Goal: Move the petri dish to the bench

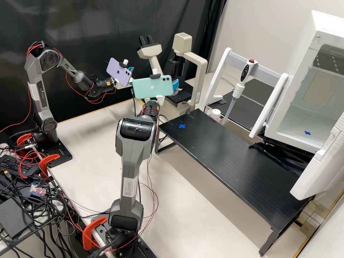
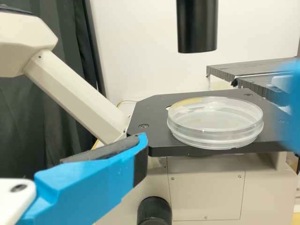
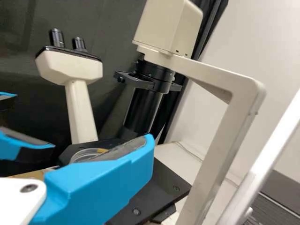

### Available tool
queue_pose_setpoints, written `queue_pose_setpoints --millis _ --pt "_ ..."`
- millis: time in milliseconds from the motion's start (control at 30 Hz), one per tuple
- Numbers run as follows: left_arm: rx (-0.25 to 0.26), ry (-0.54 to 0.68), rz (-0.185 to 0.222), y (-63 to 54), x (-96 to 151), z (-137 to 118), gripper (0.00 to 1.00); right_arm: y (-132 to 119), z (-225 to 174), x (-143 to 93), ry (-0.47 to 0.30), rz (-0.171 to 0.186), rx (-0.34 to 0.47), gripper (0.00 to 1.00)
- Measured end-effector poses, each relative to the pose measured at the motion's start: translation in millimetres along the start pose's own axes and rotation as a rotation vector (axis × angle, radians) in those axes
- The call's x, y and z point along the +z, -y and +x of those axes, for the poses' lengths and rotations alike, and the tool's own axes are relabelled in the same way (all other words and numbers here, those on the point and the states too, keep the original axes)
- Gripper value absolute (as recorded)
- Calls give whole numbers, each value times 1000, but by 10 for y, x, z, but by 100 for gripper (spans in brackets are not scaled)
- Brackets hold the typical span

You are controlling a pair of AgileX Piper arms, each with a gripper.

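Observation:
In the high view my left gripper (image 1: 131,68) is at the far arm's end, partly behind its phone, and my right gripper (image 1: 175,85) is beside the microscope stage. The left wrist view has the clear, lidded petri dish (image 2: 215,124) lying flat on the black stage (image 2: 157,112). My left gripper (image 2: 140,157) stands open in front of the stage, apart from the dish. In the right wrist view a finger of my open right gripper (image 3: 147,150) partly covers the petri dish (image 3: 86,153); behind it the left gripper's two fingers are spread.
The microscope's lamp arm (image 1: 201,77) rises over the stage, its eyepiece tube (image 1: 152,53) beside it. A black raised bench (image 1: 229,154) with a blue cross (image 1: 182,126) stands in front. A pipette (image 1: 236,91) hangs near the open white incubator (image 1: 304,118).

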State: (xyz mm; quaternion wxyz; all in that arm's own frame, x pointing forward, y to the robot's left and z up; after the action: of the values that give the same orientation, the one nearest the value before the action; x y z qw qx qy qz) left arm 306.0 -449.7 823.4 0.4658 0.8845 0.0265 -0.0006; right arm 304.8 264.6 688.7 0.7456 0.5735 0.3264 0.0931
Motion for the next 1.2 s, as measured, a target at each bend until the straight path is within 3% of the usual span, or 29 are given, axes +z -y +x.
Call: queue_pose_setpoints --millis 200,467,1033,1200 --pt "2 0 0 -2 0 0 100 -26 302 77 37 4 -54 100" --pt "5 1 0 -5 1 0 100 -179 650 229 90 76 -54 100" --pt "5 1 0 -5 1 0 100 -27 792 331 126 152 -155 100" --pt "5 1 0 -5 1 0 100 83 819 352 125 217 -182 100"
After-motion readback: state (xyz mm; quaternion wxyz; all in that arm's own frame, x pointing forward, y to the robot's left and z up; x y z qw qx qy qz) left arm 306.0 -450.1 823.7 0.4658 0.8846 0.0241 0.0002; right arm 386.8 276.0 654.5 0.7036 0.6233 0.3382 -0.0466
